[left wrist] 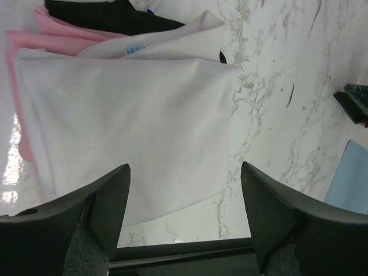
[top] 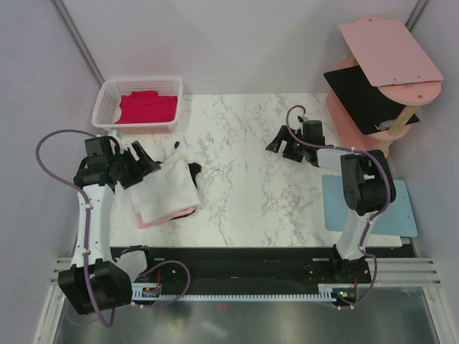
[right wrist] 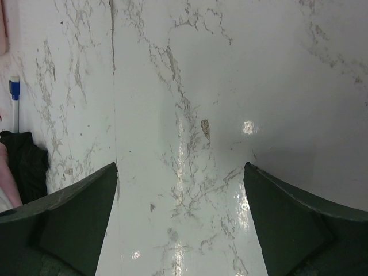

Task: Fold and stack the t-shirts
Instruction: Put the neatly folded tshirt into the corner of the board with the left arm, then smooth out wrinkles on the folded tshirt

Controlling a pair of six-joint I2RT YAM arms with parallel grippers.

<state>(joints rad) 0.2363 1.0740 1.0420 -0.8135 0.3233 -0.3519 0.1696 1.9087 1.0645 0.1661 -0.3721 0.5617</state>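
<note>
T-shirts are seen in two places. The white shirt (top: 168, 188) is laid flat in a neat folded shape on the left side of the desk (top: 244, 193). It is laid on top of the pink shirt (top: 154, 221), and an edge of pink is seen sticking out at the front. A bit of the black shirt (top: 193, 170) is seen at the far right corner of the pile, touching it. Whether it is folded cannot be told. The red shirt (top: 147, 107) is seen in the white basket (top: 106, 107) at the back left, well apart from the pile. So most of the job is thought to be done, and the red shirt is thought to be left to fold and stack. The left hand (top: 149, 163) is held released just above the white shirt, with nothing in it. The right hand (top: 285, 148) is released too, over bare desk, and nothing is gripped.
</note>
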